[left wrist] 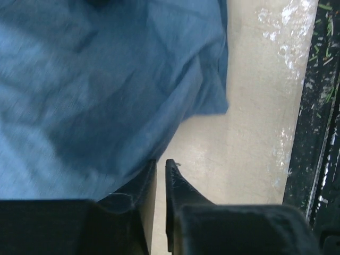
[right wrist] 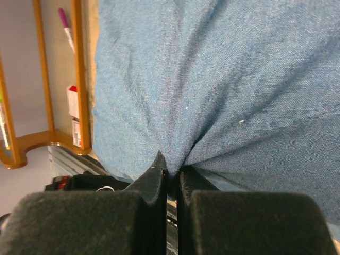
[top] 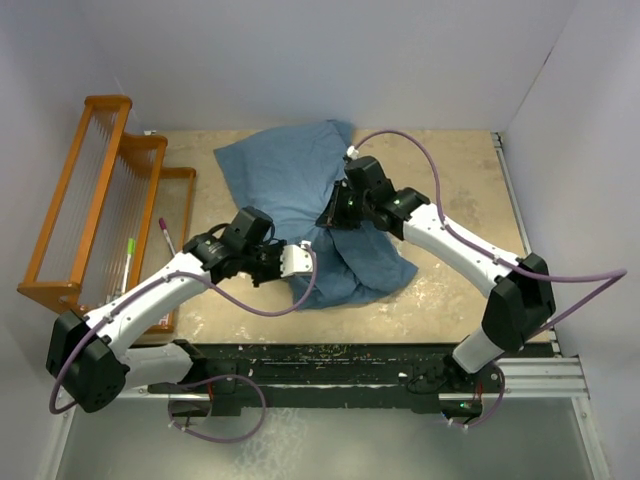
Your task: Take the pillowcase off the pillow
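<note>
Right tool [right wrist: 170, 171] — arm [top: 470, 250] bent — pinches the pillowcase [top: 290, 170]; left tool [left wrist: 161, 166] narrow beside it.

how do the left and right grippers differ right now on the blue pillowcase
The right gripper is shut on the pillowcase, with folds fanning from its tips. The left gripper shows a slit of bare table between its jaws, with no cloth seen there. The right sits mid-cloth and the left at the cloth's edge. Both have black fingers.

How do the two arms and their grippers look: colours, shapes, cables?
The left arm and right arm have white links and bulky black joints. A thin purple cable loops along each. The left gripper and right gripper have black fingers tapering to points.
</note>
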Robot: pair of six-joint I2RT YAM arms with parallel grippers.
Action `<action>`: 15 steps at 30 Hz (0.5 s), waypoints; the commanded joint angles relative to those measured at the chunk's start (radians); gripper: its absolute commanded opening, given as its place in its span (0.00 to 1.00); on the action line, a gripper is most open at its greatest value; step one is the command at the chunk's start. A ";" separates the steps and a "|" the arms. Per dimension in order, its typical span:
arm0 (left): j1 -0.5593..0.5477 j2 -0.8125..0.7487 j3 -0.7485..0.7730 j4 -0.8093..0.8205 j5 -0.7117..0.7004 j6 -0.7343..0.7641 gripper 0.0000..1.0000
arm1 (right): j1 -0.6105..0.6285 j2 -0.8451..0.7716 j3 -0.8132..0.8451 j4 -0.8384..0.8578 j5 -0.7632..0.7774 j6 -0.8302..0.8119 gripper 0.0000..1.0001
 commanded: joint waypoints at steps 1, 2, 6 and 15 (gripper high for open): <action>0.008 0.005 0.039 0.073 0.074 -0.036 0.09 | 0.027 -0.032 0.094 0.072 -0.012 -0.024 0.00; 0.012 0.012 0.054 0.072 0.088 -0.055 0.05 | 0.031 -0.035 0.090 0.067 -0.003 -0.026 0.00; 0.037 0.017 0.120 0.067 0.133 -0.101 0.00 | 0.034 -0.083 0.015 0.073 0.033 -0.021 0.00; 0.073 0.073 0.285 0.052 0.155 -0.139 0.00 | 0.035 -0.297 -0.288 0.066 0.129 0.034 0.24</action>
